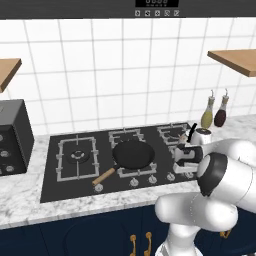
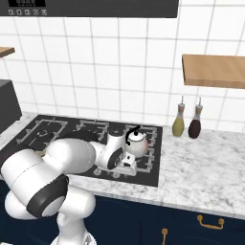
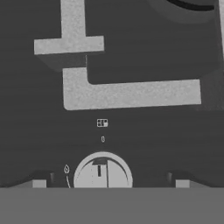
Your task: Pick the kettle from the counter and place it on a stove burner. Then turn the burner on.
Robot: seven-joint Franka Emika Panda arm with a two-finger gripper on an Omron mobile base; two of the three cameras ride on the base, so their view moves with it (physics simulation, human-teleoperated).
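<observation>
A: From the left: the kettle sits on the burner, just beyond the gripper.

B: From the right: same.

A: Hand view: knob dead ahead, between wide-set fingertips.

B: Next: close, twist.

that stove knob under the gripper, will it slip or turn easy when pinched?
The knob is a smooth round disc, so the rim probably slips. Its raised centre bar likely gives the fingertips purchase. The gripper is open and straddles it, so closing on the bar should turn it.
</observation>
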